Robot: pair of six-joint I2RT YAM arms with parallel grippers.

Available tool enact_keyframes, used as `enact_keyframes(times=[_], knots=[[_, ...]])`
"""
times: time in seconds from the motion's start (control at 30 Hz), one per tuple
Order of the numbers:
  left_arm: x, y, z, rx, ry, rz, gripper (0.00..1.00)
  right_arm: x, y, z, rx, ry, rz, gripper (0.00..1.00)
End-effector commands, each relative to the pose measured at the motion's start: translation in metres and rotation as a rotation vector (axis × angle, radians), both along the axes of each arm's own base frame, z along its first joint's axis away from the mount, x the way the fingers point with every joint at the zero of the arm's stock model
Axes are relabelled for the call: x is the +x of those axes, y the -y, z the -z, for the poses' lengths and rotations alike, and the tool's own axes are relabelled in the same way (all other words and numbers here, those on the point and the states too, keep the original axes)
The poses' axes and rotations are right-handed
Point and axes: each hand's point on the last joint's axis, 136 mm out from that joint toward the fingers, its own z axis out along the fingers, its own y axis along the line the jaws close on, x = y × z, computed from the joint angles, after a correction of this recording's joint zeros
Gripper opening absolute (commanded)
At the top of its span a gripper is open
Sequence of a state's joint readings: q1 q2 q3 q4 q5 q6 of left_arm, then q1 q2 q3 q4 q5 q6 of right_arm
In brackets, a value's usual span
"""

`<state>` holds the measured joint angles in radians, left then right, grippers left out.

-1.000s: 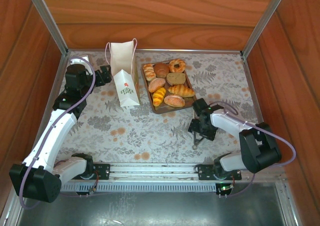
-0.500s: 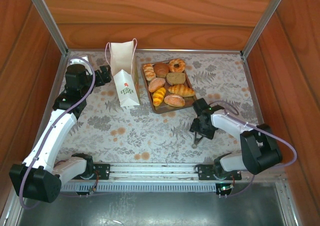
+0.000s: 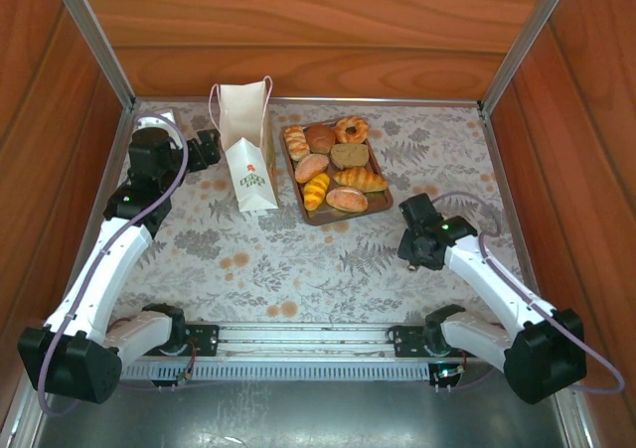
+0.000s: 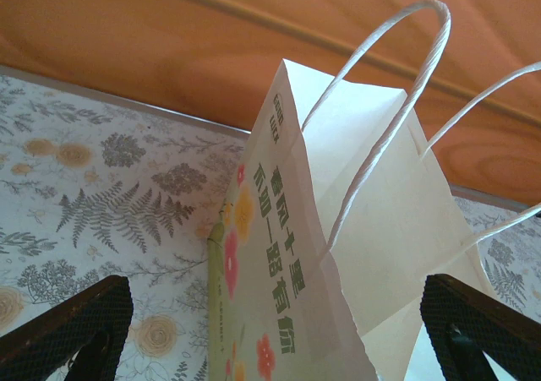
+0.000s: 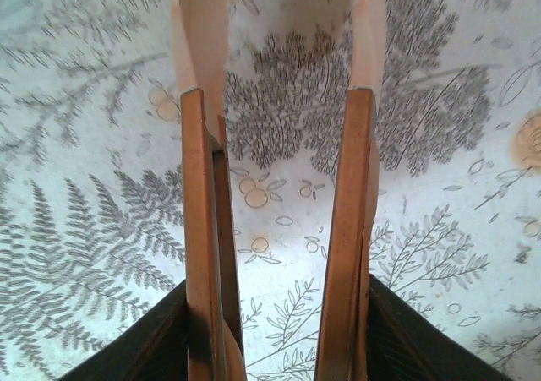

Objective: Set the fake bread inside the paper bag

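The fake bread (image 3: 333,168), several glossy croissants, rolls and a ring donut (image 3: 352,129), lies on a brown tray at the back centre. The white paper bag (image 3: 248,160) stands upright just left of the tray. In the left wrist view the paper bag (image 4: 355,229) with green lettering and cord handles (image 4: 397,102) sits between the wide-apart fingers (image 4: 72,330) of my left gripper (image 4: 270,313), which is open. My left gripper (image 3: 206,148) is at the bag's left side. My right gripper (image 3: 415,244) hovers over the tablecloth right of the tray. Its fingers (image 5: 203,229) are narrowly apart with a pair of brown tongs held between them.
The brown tray (image 3: 348,216) holds the bread beside the bag. Wooden walls (image 3: 318,31) close in the back and both sides. A floral tablecloth (image 3: 288,259) covers the table, and a metal rail (image 3: 298,339) runs along the near edge between the arm bases.
The right arm has swung right and away from the table's centre, and its fingers have drawn closer together. The left arm and the bag have not moved.
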<state>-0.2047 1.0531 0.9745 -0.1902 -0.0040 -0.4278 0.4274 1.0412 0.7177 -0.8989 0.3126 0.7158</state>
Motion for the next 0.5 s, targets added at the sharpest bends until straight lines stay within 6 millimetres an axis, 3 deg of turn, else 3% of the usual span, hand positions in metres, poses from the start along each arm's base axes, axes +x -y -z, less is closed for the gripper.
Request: enact_keyframes(times=[0.0, 0.27, 0.47], knots=[[-0.004, -0.004, -0.003, -0.015, -0.002, -0.017, 0.93, 0.009, 0.01, -0.029, -0.024, 0.056, -0.027, 0.49], [-0.012, -0.005, -0.014, -0.026, -0.016, -0.018, 0.93, 0.032, 0.014, -0.092, 0.044, 0.194, -0.1, 0.49], [-0.021, -0.008, -0.028, -0.139, -0.05, 0.014, 0.95, 0.055, -0.01, -0.142, 0.136, 0.277, -0.307, 0.5]])
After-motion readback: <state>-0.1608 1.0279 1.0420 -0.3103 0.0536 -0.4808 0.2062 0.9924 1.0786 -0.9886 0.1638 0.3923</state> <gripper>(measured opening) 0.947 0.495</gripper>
